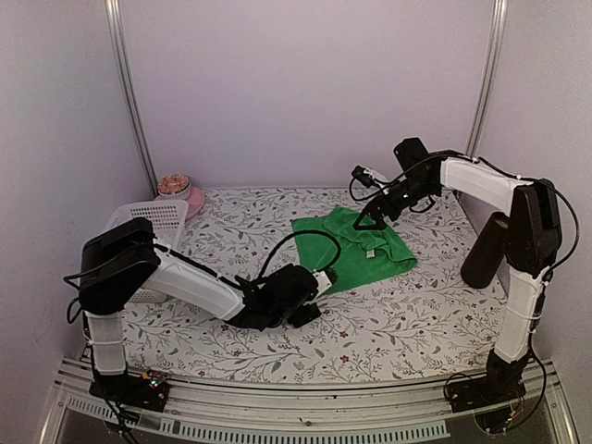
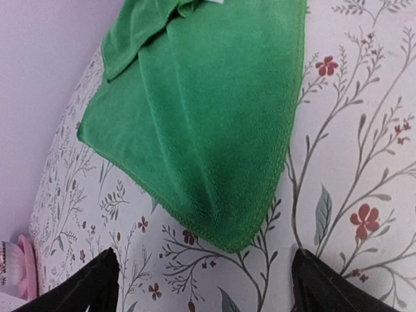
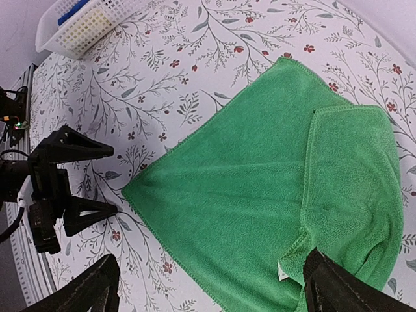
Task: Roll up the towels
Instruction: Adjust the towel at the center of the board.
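On the flowered table, right of centre, the green towel lies mostly flat, one far part folded over itself. My left gripper sits low just beside the towel's near corner, fingers spread wide, nothing between them. My right gripper hangs over the towel, fingers likewise spread, holding nothing. A white basket and a pink bowl stand far left.

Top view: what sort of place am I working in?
Probably a lab test booth, not a home: plain pale walls with aluminium posts enclose a floral-clothed table, fronted by a metal mounting rail.
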Robot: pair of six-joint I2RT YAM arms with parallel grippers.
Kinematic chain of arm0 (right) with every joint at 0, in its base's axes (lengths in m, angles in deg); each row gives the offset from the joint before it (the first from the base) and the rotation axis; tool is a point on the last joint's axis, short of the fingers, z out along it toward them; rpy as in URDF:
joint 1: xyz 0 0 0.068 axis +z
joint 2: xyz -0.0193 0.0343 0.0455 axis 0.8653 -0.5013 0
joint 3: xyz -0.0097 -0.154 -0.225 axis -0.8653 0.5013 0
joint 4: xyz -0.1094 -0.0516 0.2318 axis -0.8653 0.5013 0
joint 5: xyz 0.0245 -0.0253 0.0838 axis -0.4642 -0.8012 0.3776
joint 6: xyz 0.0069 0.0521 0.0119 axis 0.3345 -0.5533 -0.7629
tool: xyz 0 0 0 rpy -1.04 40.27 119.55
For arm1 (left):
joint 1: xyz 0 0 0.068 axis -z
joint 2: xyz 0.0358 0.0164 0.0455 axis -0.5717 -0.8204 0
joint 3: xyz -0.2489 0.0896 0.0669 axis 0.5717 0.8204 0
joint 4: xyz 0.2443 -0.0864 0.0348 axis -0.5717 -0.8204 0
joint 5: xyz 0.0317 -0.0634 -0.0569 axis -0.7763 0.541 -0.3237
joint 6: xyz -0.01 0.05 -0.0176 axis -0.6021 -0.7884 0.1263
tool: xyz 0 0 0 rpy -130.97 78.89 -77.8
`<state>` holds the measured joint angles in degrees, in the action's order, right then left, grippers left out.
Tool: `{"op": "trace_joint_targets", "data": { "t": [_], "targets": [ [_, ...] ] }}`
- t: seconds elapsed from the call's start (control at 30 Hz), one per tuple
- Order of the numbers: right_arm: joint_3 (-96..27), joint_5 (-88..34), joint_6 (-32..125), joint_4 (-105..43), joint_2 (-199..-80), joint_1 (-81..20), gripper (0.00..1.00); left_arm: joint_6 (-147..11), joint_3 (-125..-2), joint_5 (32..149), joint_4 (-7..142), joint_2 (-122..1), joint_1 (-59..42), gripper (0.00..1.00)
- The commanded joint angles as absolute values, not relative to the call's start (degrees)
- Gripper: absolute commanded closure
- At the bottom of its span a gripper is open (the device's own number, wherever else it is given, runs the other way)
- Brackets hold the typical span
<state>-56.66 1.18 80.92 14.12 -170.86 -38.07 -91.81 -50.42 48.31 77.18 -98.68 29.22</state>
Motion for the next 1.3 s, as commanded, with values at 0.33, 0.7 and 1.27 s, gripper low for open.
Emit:
{"op": "trace_joint_targets", "data": {
  "t": [0.33, 0.7, 1.27],
  "targets": [
    [-54.2, 5.5, 79.8, 12.0, -167.0, -39.8, 0.01, -113.1, -51.1, 48.6, 68.2, -100.1, 30.5, 0.12],
    [-53.9, 6.8, 79.8, 12.0, -166.6, -39.8, 0.01, -126.4, -51.8, 49.8, 70.6, -104.1, 28.5, 0.16],
    [-53.8, 7.1, 79.9, 11.8, -165.8, -39.8, 0.01, -128.5, -57.2, 57.2, 62.0, -107.8, 27.0, 0.70]
  ]
}}
